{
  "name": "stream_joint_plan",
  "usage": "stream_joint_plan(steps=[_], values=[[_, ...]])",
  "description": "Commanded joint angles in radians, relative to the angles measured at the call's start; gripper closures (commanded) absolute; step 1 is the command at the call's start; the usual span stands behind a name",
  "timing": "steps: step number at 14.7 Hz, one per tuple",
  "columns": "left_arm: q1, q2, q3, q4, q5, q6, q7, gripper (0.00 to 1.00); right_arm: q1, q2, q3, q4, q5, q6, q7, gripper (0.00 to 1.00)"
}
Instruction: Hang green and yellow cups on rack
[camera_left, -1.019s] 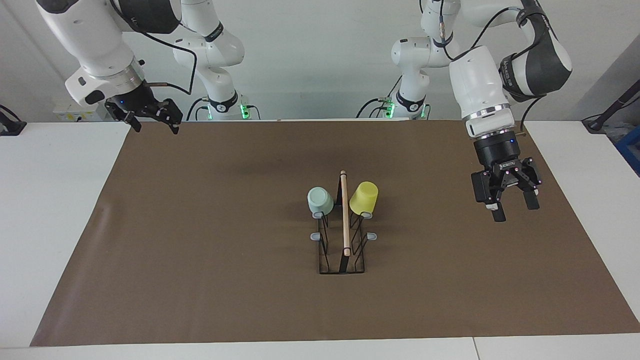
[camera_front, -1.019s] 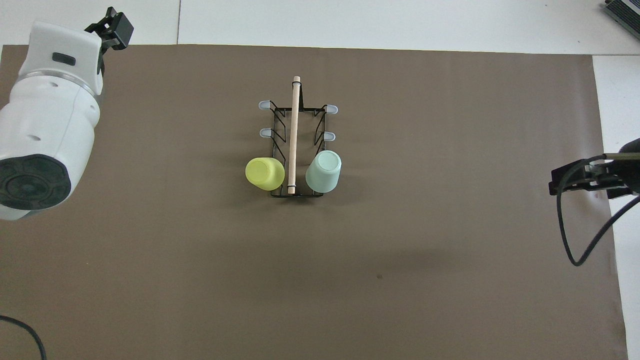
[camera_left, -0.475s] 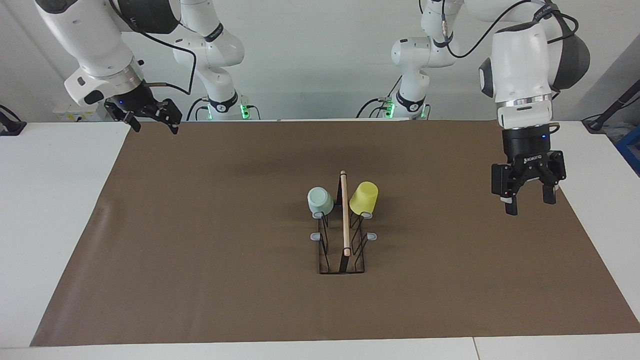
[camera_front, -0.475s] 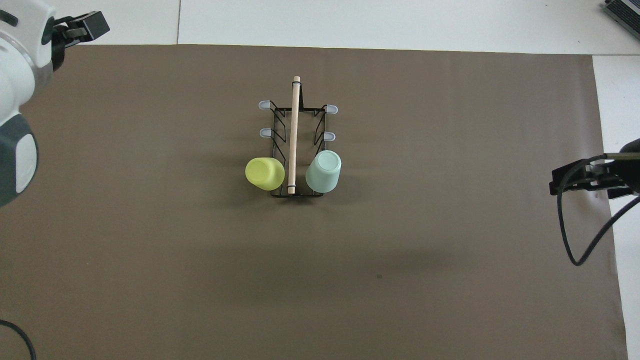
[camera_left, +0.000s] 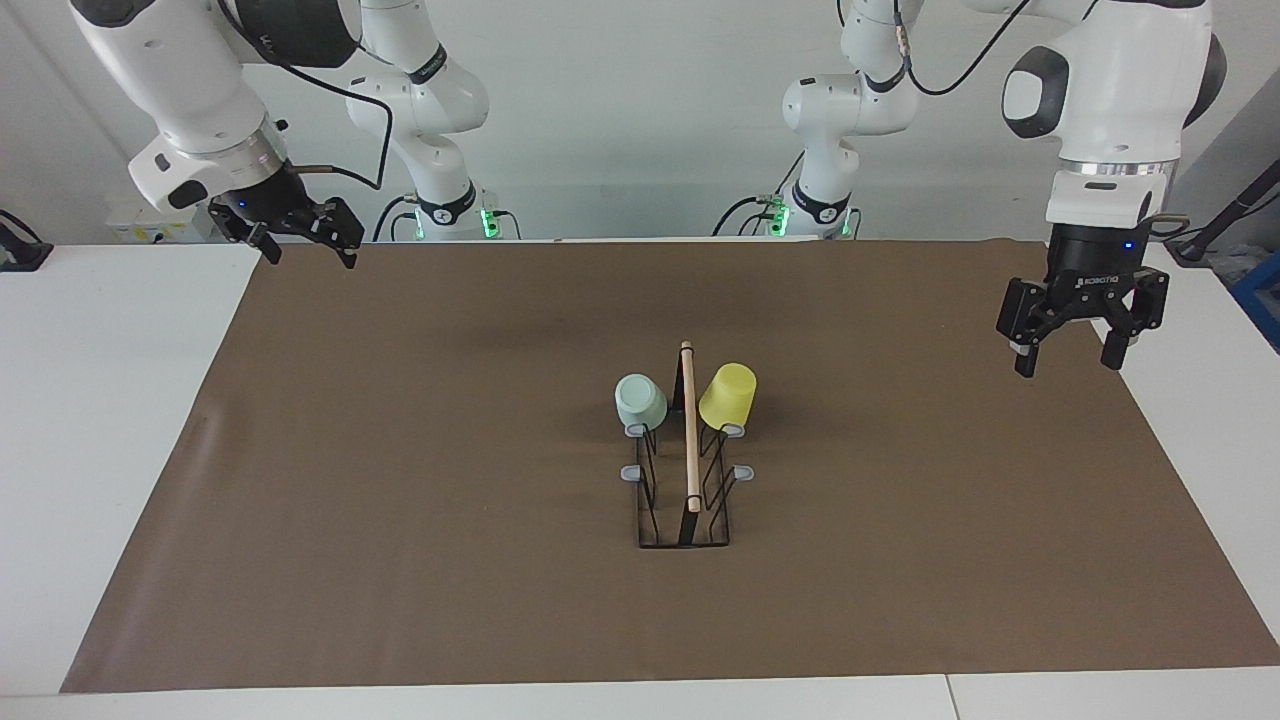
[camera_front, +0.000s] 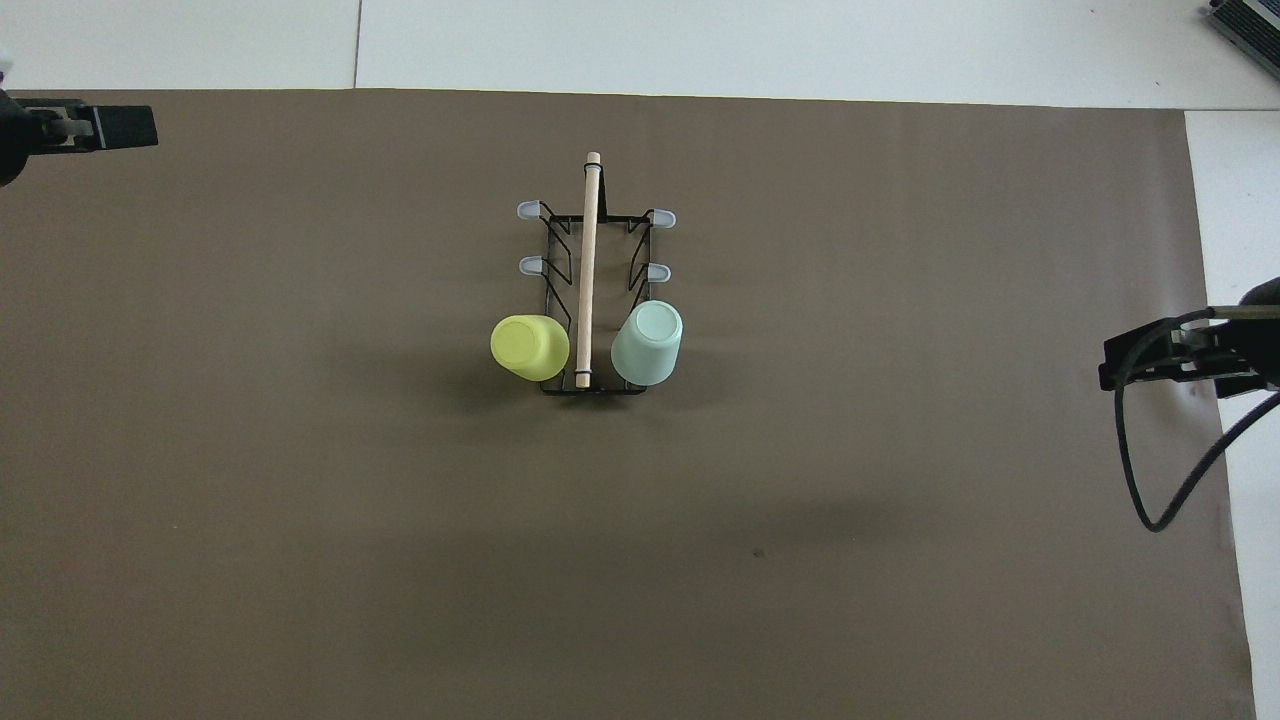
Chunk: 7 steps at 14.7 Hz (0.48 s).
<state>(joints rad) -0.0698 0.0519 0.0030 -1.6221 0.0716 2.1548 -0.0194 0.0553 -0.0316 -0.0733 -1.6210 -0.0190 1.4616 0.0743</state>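
Brown mat (camera_left: 400, 450), both cups (camera_left: 728, 396) on rack (camera_left: 688, 470), left tool (camera_left: 1068, 355) open

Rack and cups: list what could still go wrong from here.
The green cup and yellow cup sit tilted on the rack's two prongs nearest the robots, so a knock might slip them off. The rack is thin wire and may tip if bumped. Both the left gripper and right gripper hang open well clear.
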Motion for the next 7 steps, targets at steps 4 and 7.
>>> stream_joint_plan(steps=[4,7], values=[[0.004,-0.099,0.022,-0.038,-0.035,-0.312,0.136,0.0,-0.017,-0.005,0.007,0.003,0.019,-0.012,-0.021,0.0],[0.002,-0.124,0.02,-0.065,-0.038,-0.404,0.136,0.0,-0.017,-0.005,0.006,0.003,0.019,-0.012,-0.019,0.0]])
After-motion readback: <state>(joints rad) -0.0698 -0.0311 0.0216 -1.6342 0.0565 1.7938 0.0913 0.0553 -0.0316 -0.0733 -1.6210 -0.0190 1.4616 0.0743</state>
